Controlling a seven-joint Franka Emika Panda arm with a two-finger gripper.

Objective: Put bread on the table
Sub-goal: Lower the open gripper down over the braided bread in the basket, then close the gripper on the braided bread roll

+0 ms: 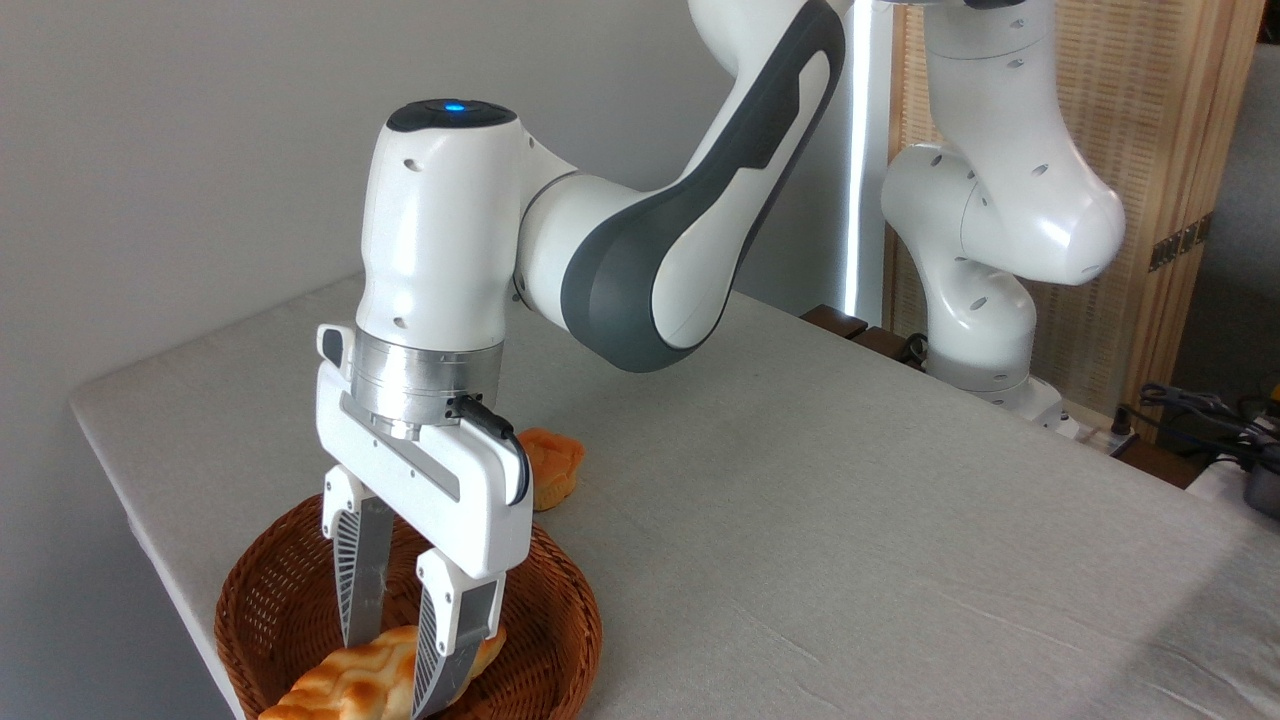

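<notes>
Nearest my camera, at the bottom left, I have the braided loaf (345, 685) lying in the round wicker basket (270, 600), its long axis running from lower left up toward the right, with the near end cut off by the frame edge. My gripper (395, 665) is down inside the basket, and its two ribbed fingers (362, 575) straddle the loaf's upper right end, one on the far side and one on the near side, so the jaws cross the long axis rather than run along it. The near finger covers the contact line, so I cannot tell whether the jaws are clenched on the bread or merely standing at its flanks with a gap. I judge this as the grasp step: the loaf sits between the fingers, low in the basket, nothing yet lifted. Just behind the basket's far rim a small orange bun (553, 465) rests on the cloth, partly hidden by the gripper body. To the right the grey tabletop (850, 520) stretches away, which is where I would carry the loaf, clearing the basket wall first.
</notes>
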